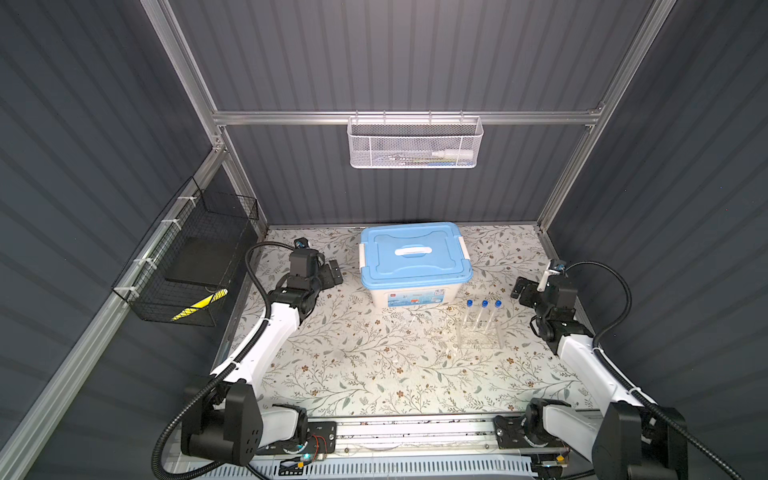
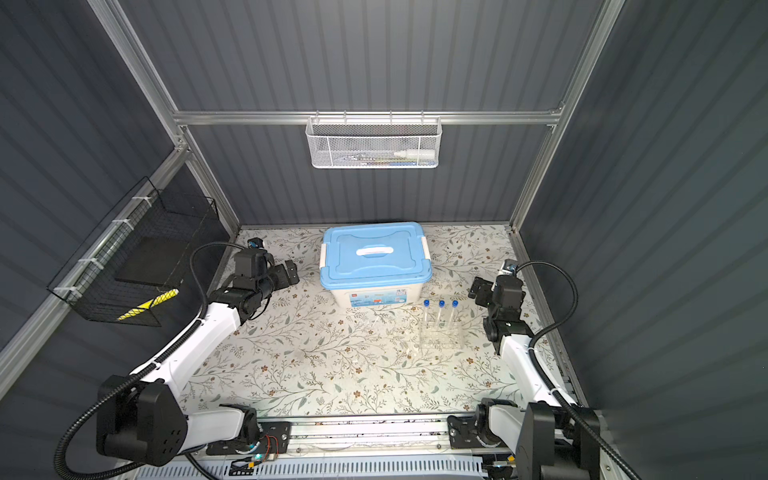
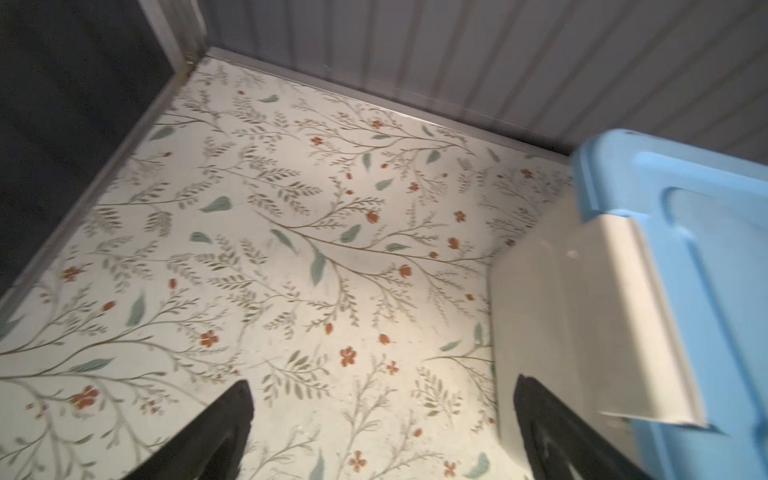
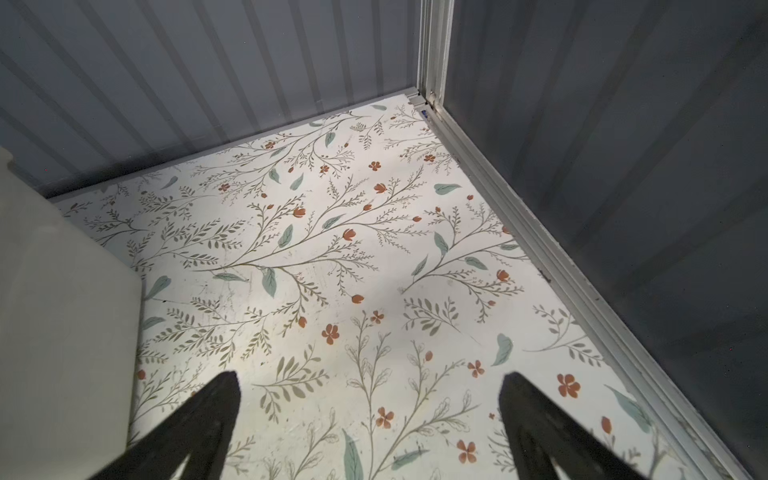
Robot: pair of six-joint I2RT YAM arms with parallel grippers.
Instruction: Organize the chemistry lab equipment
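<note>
top views show three test tubes (image 1: 482, 316) (blue-capped), one rack (image 1: 478, 340).

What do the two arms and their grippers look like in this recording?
The left arm and right arm both have glossy white link shells between black joint housings. A black corrugated cable conduit runs along each arm. The left gripper and right gripper are black parallel units with tapered, pointed black fingers. No markings are legible.
</note>
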